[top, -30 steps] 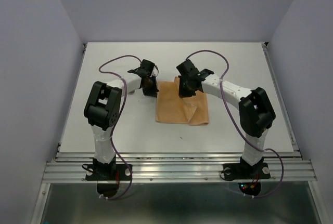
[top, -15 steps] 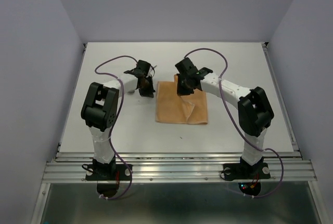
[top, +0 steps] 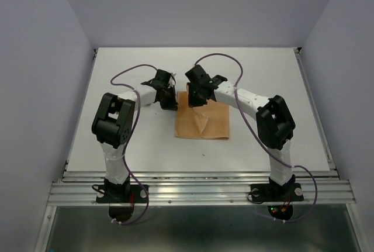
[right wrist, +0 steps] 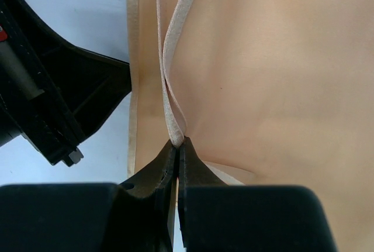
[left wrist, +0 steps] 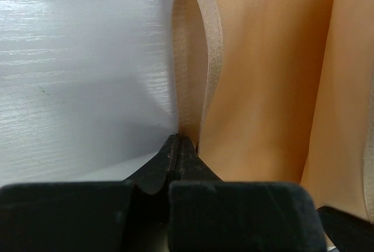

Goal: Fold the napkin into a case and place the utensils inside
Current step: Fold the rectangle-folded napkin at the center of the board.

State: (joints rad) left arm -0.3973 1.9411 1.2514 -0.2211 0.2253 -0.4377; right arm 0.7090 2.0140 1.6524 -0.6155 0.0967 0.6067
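The peach-orange napkin (top: 204,121) lies partly folded on the white table (top: 117,141) between the two arms. My left gripper (top: 170,101) is shut on its left edge, and the hem (left wrist: 196,59) loops up from between the pinched fingertips (left wrist: 178,147). My right gripper (top: 195,98) is shut on the napkin's right edge, with a doubled hem strip (right wrist: 175,88) rising out of its closed tips (right wrist: 179,145). The left gripper's black body (right wrist: 52,100) shows just left of that strip. No utensils are in view.
Purple cables (top: 125,74) arc over both arms. Grey walls (top: 35,88) close in the table on three sides. An aluminium rail (top: 198,190) runs along the near edge by the arm bases.
The right gripper has carried the napkin's right edge leftward, close to the left gripper. The cloth's right side has drawn in. The left gripper barely moved.
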